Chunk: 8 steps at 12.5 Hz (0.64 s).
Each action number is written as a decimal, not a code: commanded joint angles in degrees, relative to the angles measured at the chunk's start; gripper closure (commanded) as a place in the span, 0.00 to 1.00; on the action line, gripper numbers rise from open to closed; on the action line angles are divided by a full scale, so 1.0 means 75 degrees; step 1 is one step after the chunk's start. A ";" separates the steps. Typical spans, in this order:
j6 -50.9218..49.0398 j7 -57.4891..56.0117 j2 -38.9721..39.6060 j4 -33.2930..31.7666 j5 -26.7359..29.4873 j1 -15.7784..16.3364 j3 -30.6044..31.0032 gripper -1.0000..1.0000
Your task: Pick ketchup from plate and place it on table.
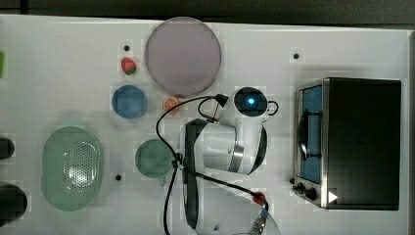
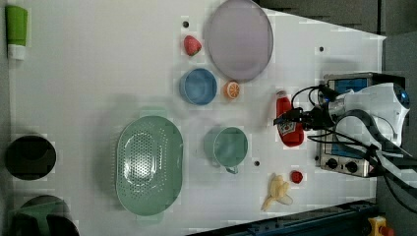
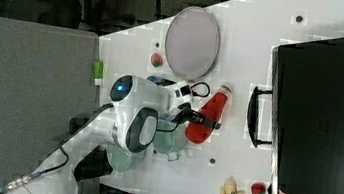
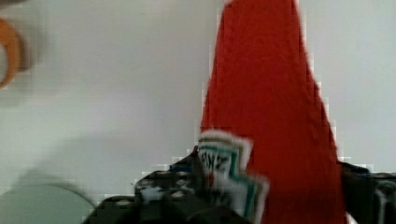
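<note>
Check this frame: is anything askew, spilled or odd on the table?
Nothing is spilled or damaged. The ketchup bottle lies on its side at the end effector, off the empty plate, between the green cup and the toaster oven. A peeled banana lies loose on the table.

Gripper (image 2: 293,118) is gripping ketchup bottle (image 2: 286,129) over the table (image 2: 98,73), well apart from plate (image 2: 239,39); bottle's lying btwn green cup (image 2: 227,146) & toaster oven (image 2: 346,162).
</note>
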 commanded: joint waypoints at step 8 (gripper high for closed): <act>-0.2569 0.3198 -0.2424 0.2360 0.0008 0.0110 0.0141 0.00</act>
